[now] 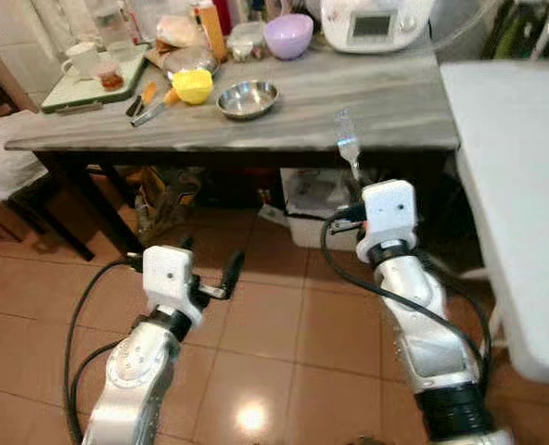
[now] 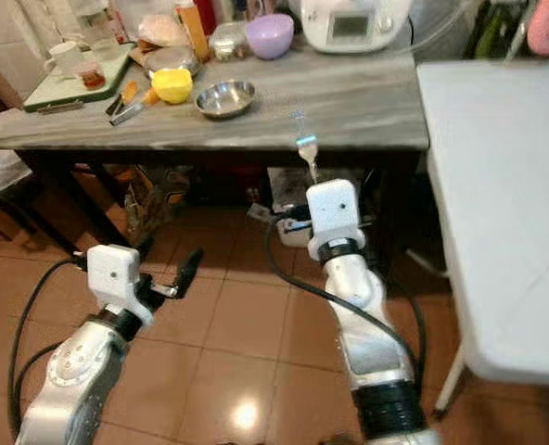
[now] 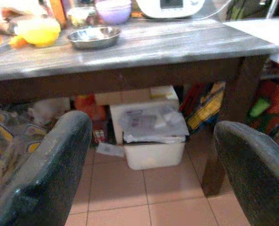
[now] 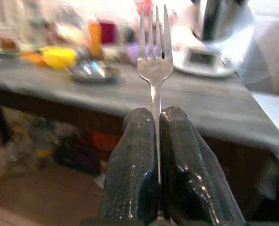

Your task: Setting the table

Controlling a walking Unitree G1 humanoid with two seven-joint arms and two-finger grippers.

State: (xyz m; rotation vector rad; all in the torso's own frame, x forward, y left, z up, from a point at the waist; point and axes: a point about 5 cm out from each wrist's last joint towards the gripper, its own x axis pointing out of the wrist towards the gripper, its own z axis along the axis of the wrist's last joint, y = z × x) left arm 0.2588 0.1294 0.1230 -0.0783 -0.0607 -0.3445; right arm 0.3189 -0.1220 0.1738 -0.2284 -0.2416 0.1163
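The right gripper (image 4: 158, 127) pinches a fork (image 4: 154, 61) upright, ready for laying on the table (image 1: 367, 111); the left gripper (image 3: 153, 141) gapes empty.

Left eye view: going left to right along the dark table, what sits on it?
White mug on the green tray → yellow bowl → steel bowl → purple bowl → white cooker.
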